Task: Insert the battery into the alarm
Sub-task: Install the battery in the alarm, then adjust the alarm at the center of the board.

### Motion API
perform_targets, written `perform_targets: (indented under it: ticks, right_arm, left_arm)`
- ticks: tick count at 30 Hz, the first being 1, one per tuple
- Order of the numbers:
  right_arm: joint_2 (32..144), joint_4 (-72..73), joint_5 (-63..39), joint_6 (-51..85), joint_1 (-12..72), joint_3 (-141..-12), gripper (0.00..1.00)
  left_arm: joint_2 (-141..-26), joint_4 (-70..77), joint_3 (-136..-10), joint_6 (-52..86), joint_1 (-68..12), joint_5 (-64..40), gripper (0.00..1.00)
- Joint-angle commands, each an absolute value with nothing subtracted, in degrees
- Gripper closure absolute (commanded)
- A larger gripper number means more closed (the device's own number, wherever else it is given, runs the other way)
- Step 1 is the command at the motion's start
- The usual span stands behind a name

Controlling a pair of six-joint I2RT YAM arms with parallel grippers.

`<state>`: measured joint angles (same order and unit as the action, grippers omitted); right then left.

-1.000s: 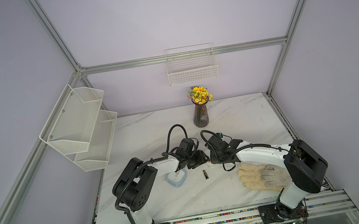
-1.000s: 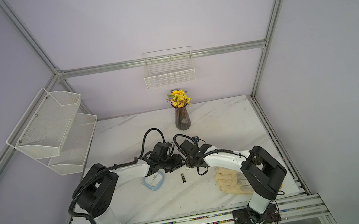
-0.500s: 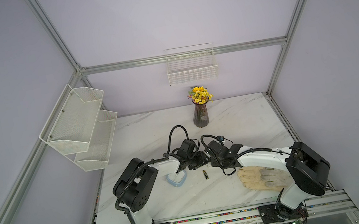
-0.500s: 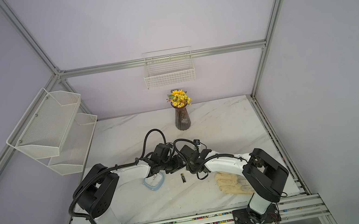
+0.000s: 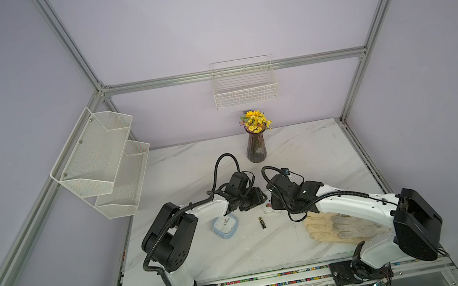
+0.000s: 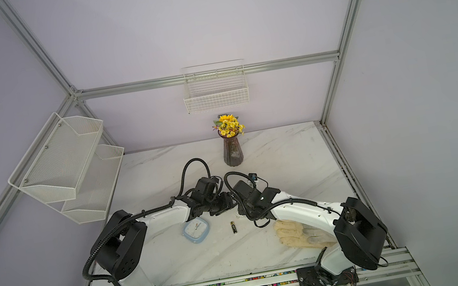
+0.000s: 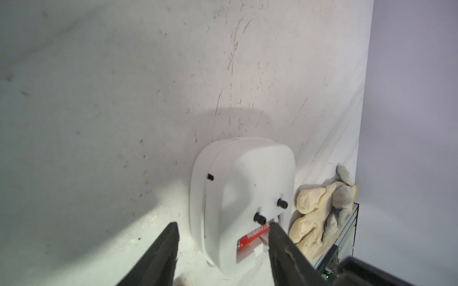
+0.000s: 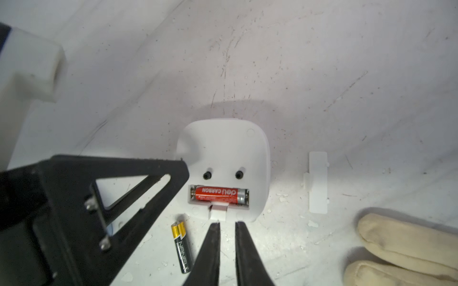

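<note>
A white alarm [image 8: 223, 151] lies face down on the marble table, and a red battery [image 8: 219, 195] sits in its open compartment. In the left wrist view the alarm [image 7: 247, 178] shows side-on, with the red battery [image 7: 252, 235] at its lower end. My left gripper [image 7: 223, 224] is open, its fingertips on either side of the alarm's near end. My right gripper [image 8: 227, 224] is almost shut, with nothing in the thin gap, and its tips are just off the compartment edge. A black and gold battery [image 8: 182, 247] lies loose beside it on the table [image 5: 262, 222].
The white compartment cover [image 8: 318, 183] lies beside the alarm. A blue clock [image 5: 225, 226] lies face up near the left arm. A cream glove [image 5: 337, 226] lies under the right arm. A vase of yellow flowers [image 5: 256, 145] stands behind both grippers.
The right wrist has shifted slightly beside the left gripper. The left arm stays about where it was.
</note>
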<state>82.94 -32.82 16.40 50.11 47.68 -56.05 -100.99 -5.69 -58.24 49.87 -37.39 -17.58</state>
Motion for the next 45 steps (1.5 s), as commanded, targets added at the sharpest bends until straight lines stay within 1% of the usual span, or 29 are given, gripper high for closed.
perform_targets:
  ticks: [1, 3, 8, 12, 16, 23, 27, 31, 39, 45]
  right_arm:
    - [82.32, -34.4, 14.28, 52.93, 50.18, -54.23, 0.84]
    - [82.17, -32.64, 13.63, 55.0, 51.46, -52.1, 0.86]
    - [83.18, -29.86, 12.98, 57.7, 52.46, -49.22, 0.87]
    - [85.75, -27.31, 12.45, 59.82, 52.4, -48.03, 0.88]
    - [88.94, -26.99, 15.15, 60.03, 51.92, -49.15, 0.87]
    - [95.67, -26.99, 15.13, 57.78, 47.45, -53.66, 0.87]
    - [96.78, -27.04, 15.48, 56.35, 44.36, -54.76, 0.87]
    - [97.04, -23.69, 13.29, 54.08, 40.15, -54.49, 0.87]
    - [100.91, -19.81, 10.17, 48.64, 34.37, -58.23, 0.87]
    - [104.3, -17.18, 7.15, 45.83, 31.76, -61.43, 0.87]
  left_arm:
    - [-98.48, -5.89, -60.41, 47.75, -35.89, -16.5, 0.41]
    - [-98.47, -6.03, -60.51, 47.55, -35.11, -16.26, 0.41]
    - [-99.38, -6.13, -60.81, 47.11, -33.42, -16.82, 0.34]
    - [-100.31, -6.09, -61.53, 46.52, -32.8, -17.12, 0.31]
    - [-101.61, -6.12, -62.9, 45.59, -32.48, -18.13, 0.26]
    - [-102.96, -6.1, -64.87, 44.41, -32.04, -19.48, 0.2]
    - [-104.41, -6.11, -66.44, 43.3, -31.82, -20.49, 0.19]
    - [-106.45, -6.29, -68.41, 42.3, -31.73, -22.05, 0.17]
    - [-110.3, -6.62, -72.24, 39.23, -31.64, -23.78, 0.16]
    - [-111.83, -6.71, -72.53, 38.68, -31.73, -26.35, 0.17]
